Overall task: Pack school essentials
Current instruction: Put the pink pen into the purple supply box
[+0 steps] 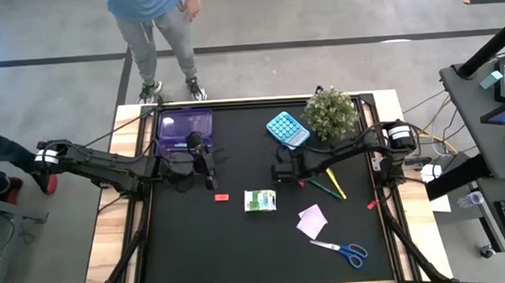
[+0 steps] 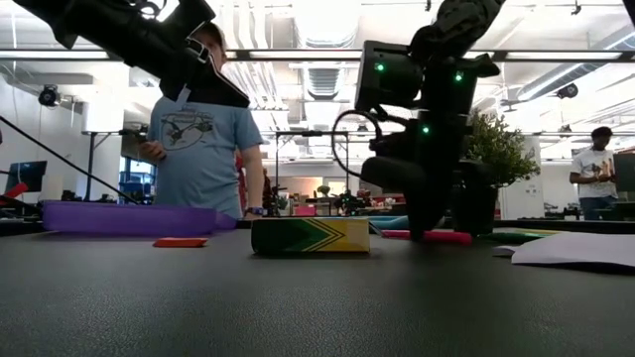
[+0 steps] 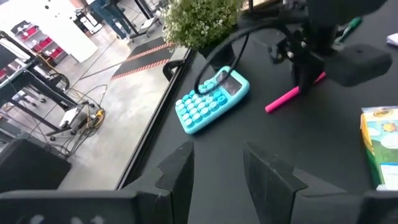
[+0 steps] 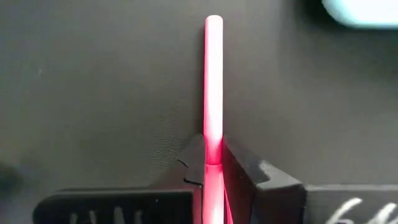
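Pink pen point(image 4: 213, 87) pinched in right jaws point(image 4: 213, 163) on the worktop point(image 1: 241, 246); left jaws point(image 3: 217, 165) part-open, empty; eraser point(image 1: 222, 196), scissors point(image 1: 340, 250), paper point(image 1: 312, 220) unpacked.

pack point(image 2: 310, 236): green, yellow and white chevron pattern on the side; no words I can read.
calculator point(image 3: 211, 99): keys and display visible; no digits or key marks legible to me.
shirt point(image 2: 198, 134): dark graphic on a person's chest; no lettering I can make out.
my right finger point(image 4: 348, 208): pale marks at its base, cut off; unreadable.
elsewhere: no text, brand or number readable.
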